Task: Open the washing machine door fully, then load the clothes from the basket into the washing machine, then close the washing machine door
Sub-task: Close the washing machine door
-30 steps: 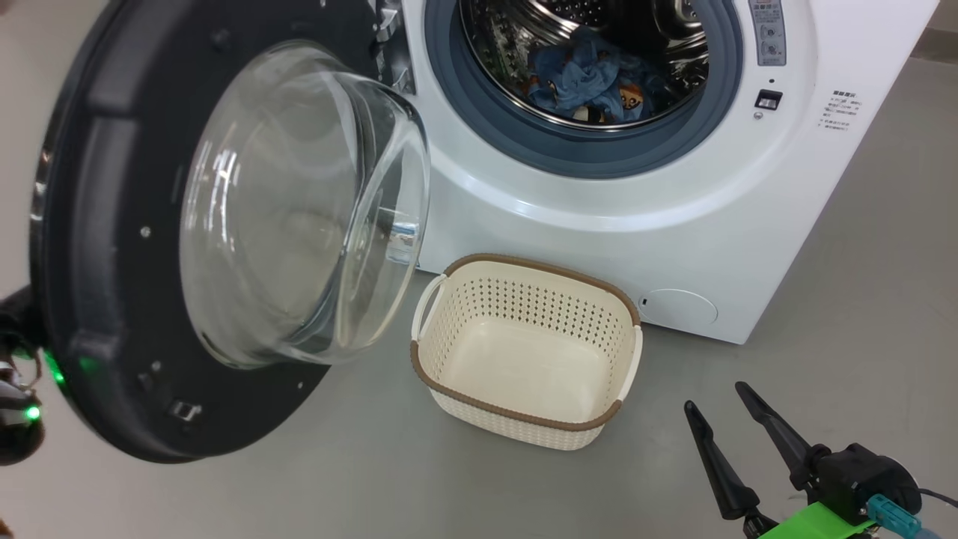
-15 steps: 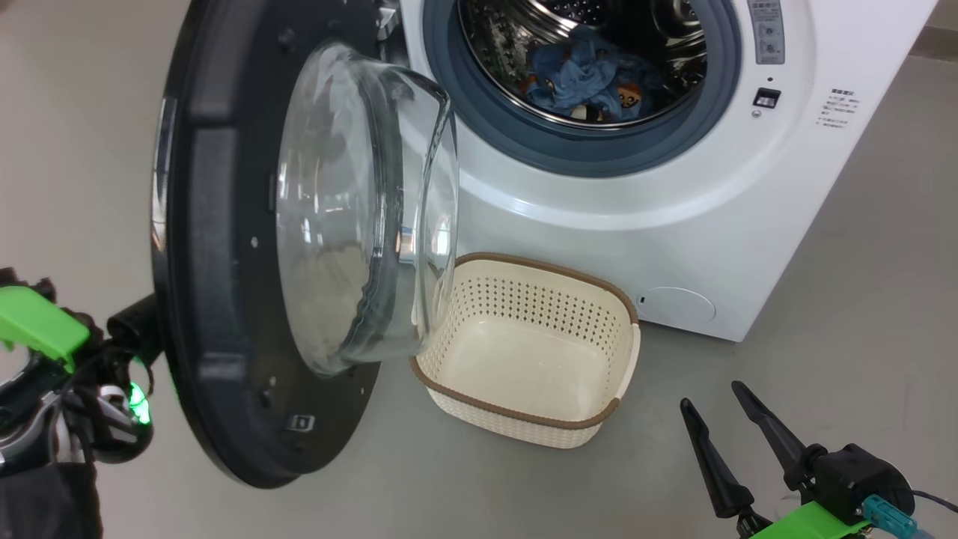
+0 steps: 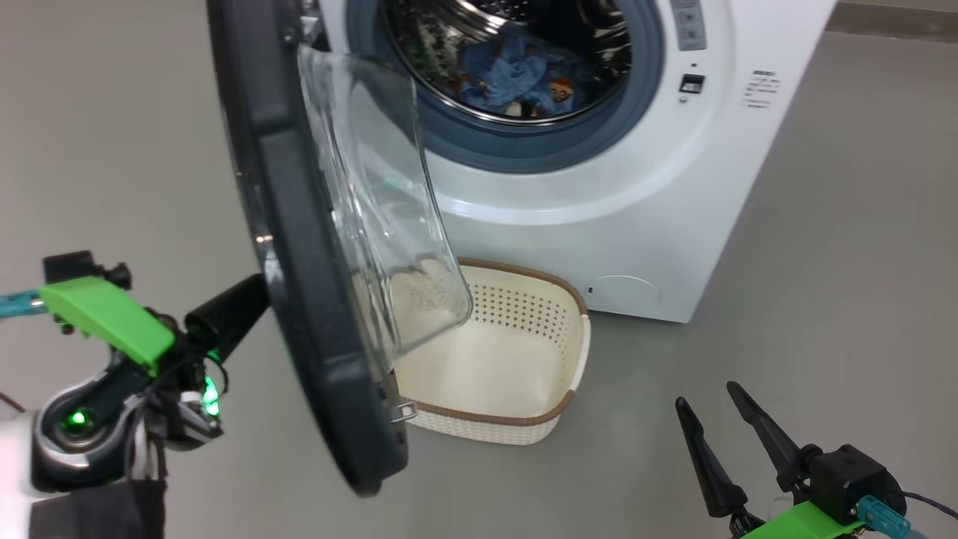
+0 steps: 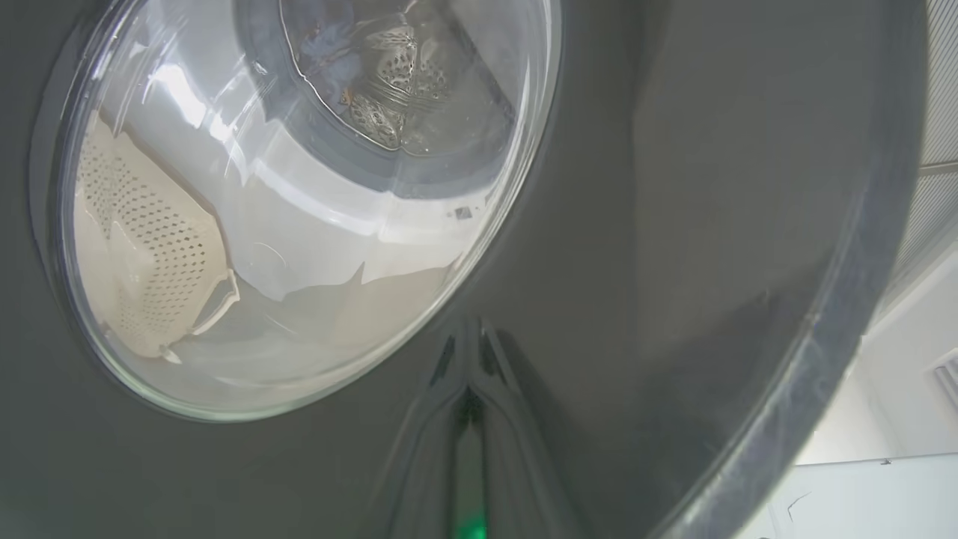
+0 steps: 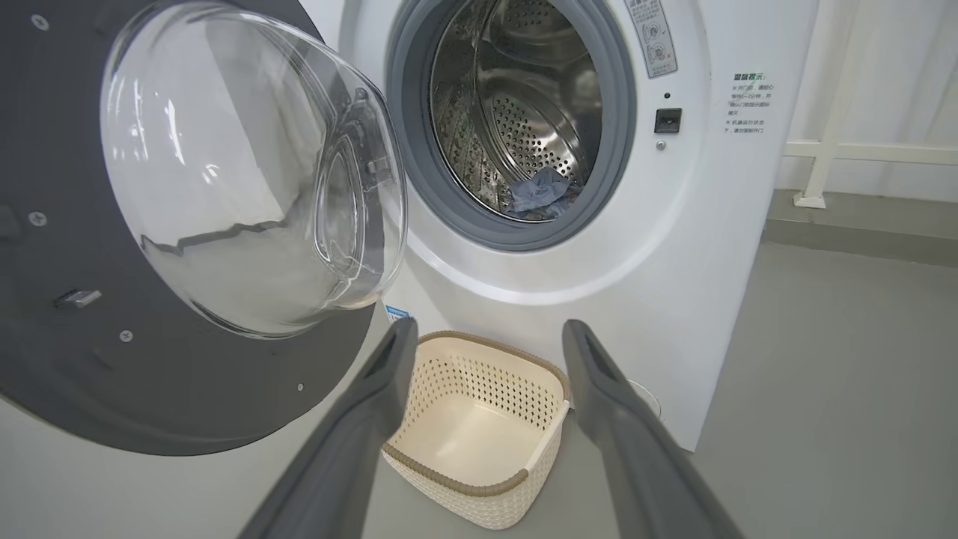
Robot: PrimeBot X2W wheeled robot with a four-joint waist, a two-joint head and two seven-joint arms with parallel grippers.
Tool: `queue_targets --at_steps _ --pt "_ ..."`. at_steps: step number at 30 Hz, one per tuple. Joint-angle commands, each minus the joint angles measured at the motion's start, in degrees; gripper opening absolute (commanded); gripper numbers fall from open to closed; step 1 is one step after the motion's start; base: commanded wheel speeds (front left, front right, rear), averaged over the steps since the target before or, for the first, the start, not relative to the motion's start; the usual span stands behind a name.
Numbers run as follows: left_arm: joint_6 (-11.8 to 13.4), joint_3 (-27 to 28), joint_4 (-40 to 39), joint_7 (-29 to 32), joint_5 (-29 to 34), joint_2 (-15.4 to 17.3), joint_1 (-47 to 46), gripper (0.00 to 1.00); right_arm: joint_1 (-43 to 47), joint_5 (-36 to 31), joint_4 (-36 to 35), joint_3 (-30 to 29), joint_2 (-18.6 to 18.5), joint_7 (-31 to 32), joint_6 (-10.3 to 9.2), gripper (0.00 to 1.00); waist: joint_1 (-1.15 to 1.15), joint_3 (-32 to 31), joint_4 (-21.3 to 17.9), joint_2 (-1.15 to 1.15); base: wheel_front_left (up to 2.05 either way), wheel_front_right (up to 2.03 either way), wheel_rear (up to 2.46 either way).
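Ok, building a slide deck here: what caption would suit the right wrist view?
Open right hand facing the washing machine: door open, clothes in the drum, empty basket on the floor.

The white front-loading washing machine [image 3: 599, 224] stands with its round opening uncovered, the grey-blue gasket [image 3: 524, 153] ringing a perforated steel drum [image 5: 524, 127]. The light blue printed garment [image 3: 516, 75] lies crumpled at the bottom of the drum. The glossy black door [image 3: 299, 262] hangs partly open on the left side, nearly edge-on in the head view, its clear glass bowl window [image 3: 382, 209] bulging toward the machine. The cream perforated basket [image 3: 479, 432] with a brown rim sits upright and empty on the grey floor [image 3: 823, 299], just before the machine's base.
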Motion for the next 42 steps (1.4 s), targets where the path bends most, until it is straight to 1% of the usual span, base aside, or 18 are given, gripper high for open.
queue_targets --at_steps 1,5,12,22,31,35,42 --pt "-0.9 -0.5 -2.1 -0.9 -1.2 0.7 -0.6 0.00 -1.1 0.5 -1.1 0.9 -0.1 -0.7 0.09 1.00 0.00 -0.2 -2.8 0.00 0.00 0.00 0.00" --pt "-1.7 -2.4 -0.9 -4.3 -1.5 0.7 -0.8 0.00 -1.0 0.4 -1.1 0.6 0.3 -0.7 0.09 1.00 0.00 -0.7 -5.9 0.00 0.00 0.00 0.00" --pt "-3.7 -3.7 2.7 -8.9 -1.1 0.7 -2.8 0.00 -0.7 0.3 -0.7 0.4 0.6 -0.7 0.09 1.00 0.00 -1.4 -10.9 0.00 0.00 0.00 0.00" --pt "-7.3 -7.4 11.1 -14.8 -2.9 0.7 -7.9 0.00 -0.7 0.2 -0.3 0.8 0.3 -0.7 0.09 1.00 0.00 -2.4 -15.9 0.00 0.00 0.00 0.00" --pt "-10.7 -9.4 18.2 -19.6 -3.6 0.7 -12.0 0.00 -0.7 0.2 -0.1 1.2 -0.2 -0.7 0.09 1.00 0.00 -2.7 -18.9 0.00 0.00 0.00 0.00" --pt "-12.2 -9.3 21.8 -22.1 -3.9 0.7 -13.9 0.00 -0.6 0.3 0.0 1.3 -0.3 -0.7 0.09 1.00 0.00 -2.7 -19.9 0.00 0.00 0.00 0.00" --pt "-14.1 -9.1 26.9 -25.6 -2.9 0.7 -16.2 0.00 -0.5 0.3 0.0 1.1 -0.3 -0.7 0.09 1.00 0.00 -2.8 -20.5 0.00 0.00 0.00 0.00"
